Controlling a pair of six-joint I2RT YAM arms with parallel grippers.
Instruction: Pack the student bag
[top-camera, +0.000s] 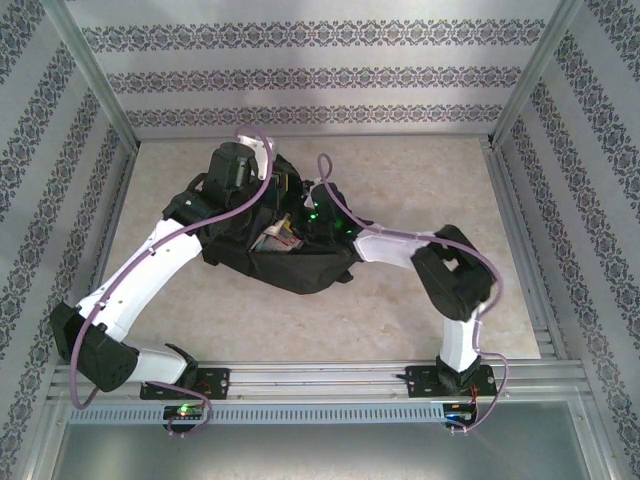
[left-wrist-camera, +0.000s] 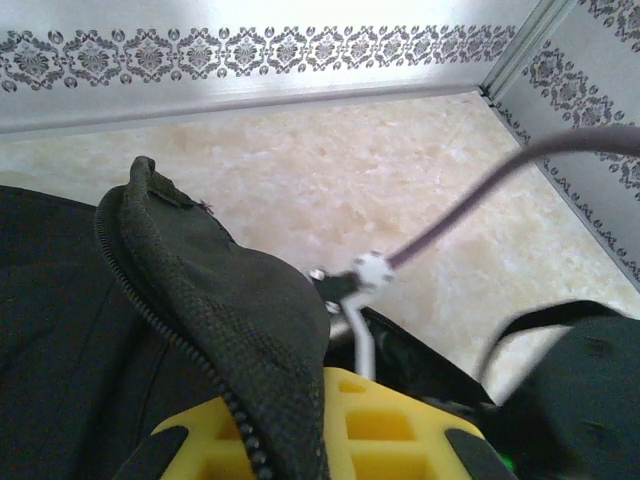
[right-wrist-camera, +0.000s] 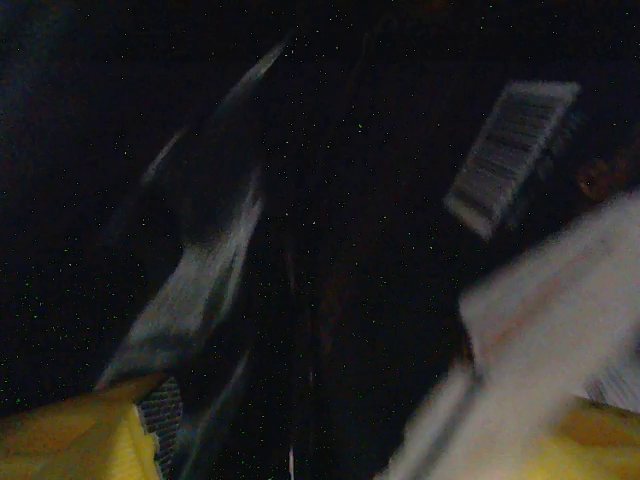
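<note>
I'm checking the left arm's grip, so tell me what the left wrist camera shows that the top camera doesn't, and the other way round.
Left wrist adds: close up, the zipper edge of the bag flap runs between the yellow fingers of the left gripper, which is shut on it. Top adds: the whole bag lying open, books or papers inside, and the right arm reaching into it. Both share: the black bag, the beige table and the patterned back wall.

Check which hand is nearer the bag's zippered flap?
Left. The left hand pinches the zippered flap of the student bag; the right hand is inside the bag's dark interior, by papers.
</note>
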